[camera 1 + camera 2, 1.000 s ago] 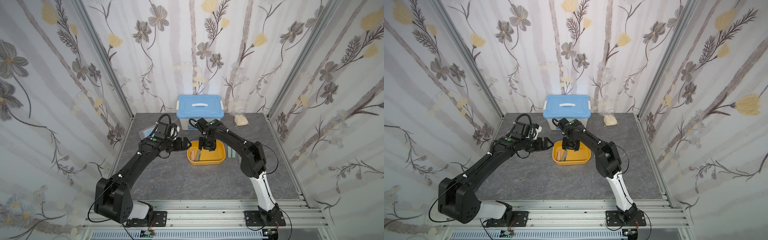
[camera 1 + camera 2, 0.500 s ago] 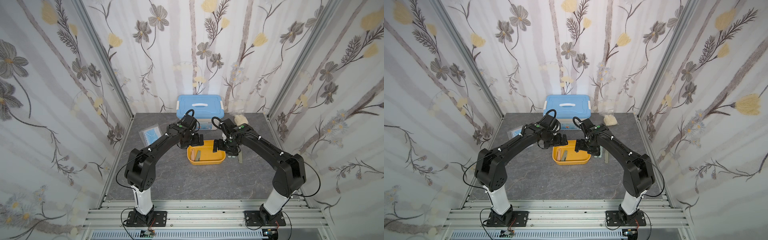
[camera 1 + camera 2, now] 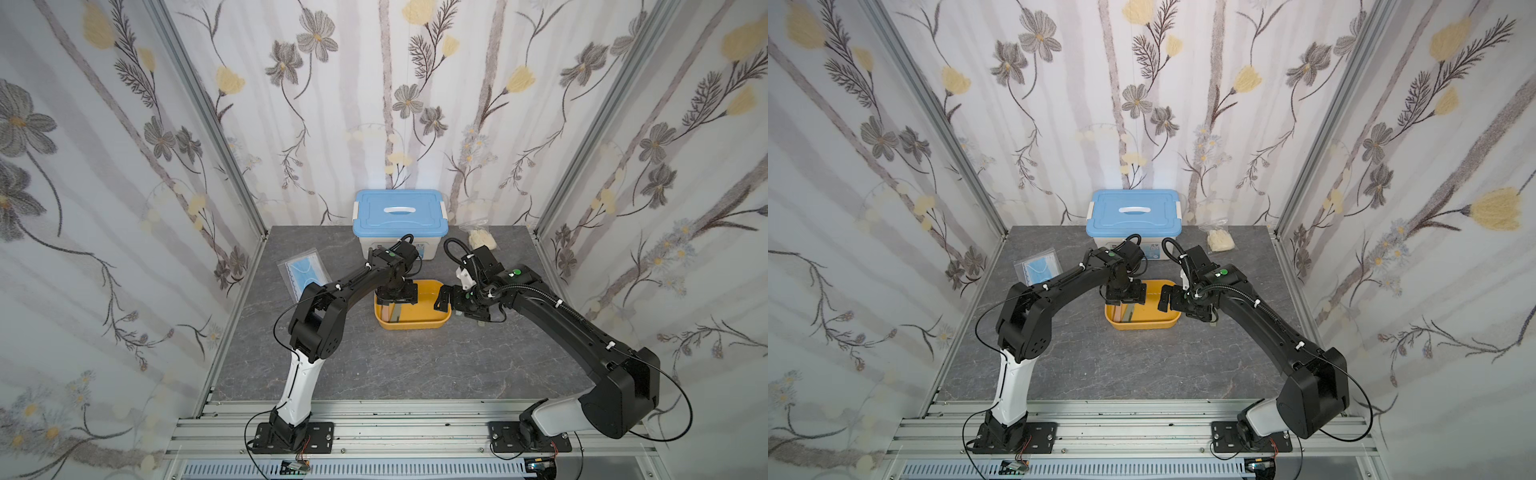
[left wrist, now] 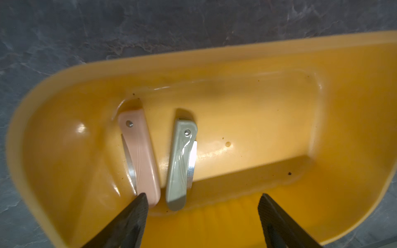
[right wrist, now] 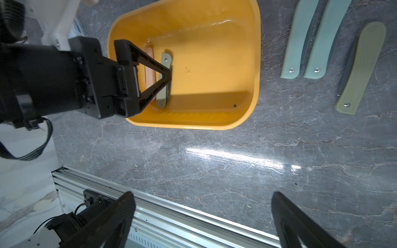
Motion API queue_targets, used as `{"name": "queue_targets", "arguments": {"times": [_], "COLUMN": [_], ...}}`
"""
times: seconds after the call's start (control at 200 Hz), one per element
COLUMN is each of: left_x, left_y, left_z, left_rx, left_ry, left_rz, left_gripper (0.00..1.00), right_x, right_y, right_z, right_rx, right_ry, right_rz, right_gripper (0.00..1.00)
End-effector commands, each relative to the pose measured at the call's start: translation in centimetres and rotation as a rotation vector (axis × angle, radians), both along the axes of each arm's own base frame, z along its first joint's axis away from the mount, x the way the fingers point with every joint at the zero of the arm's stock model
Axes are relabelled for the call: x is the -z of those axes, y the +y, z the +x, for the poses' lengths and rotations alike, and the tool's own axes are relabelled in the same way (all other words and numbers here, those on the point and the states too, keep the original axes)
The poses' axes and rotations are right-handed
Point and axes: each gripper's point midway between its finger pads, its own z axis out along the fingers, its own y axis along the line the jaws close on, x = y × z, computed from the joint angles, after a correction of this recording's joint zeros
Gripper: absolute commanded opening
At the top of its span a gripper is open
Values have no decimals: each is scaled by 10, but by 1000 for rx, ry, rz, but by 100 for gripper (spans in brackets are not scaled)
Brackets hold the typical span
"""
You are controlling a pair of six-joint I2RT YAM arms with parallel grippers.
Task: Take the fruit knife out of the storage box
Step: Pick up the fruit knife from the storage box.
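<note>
Reaching step: the left gripper (image 4: 203, 199) stood in the storage box (image 4: 214, 64), jaws wide and empty, over the pink knife (image 4: 139, 154) and grey-green knife (image 4: 180, 163) on its floor. The right gripper (image 5: 203, 199) hung wide open alongside. The next move probably called for straddling one handle, then closing.

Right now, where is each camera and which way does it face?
Top views: high in front, looking down at the table; left arm and right arm show.
Left wrist: over the storage box, facing pink knife and grey knife; left tool shows.
Right wrist: beside it, facing three knives on the table; right tool shows.
Shared: the storage box.
</note>
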Motion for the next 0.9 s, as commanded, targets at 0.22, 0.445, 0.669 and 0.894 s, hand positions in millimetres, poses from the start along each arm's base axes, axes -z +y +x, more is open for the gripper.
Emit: {"name": "queue_targets", "arguments": {"times": [0.22, 0.445, 0.669, 0.894], "left_x": [16, 27, 37, 41], "left_y": [10, 6, 4, 2], "left_z": [-3, -6, -5, -2], "left_rx": [19, 37, 52, 65], "left_ry": [23, 45, 58, 59], "left_rz": [75, 69, 73, 88], "left_gripper": [83, 83, 83, 83], "right_x": [0, 2, 2, 5], "right_y": [-6, -10, -13, -15], "right_z": [2, 3, 3, 4], "right_rx": [39, 52, 62, 68], "right_ry": [-25, -27, -27, -21], "right_rz": [15, 10, 7, 2], "right_gripper": [100, 100, 100, 100]}}
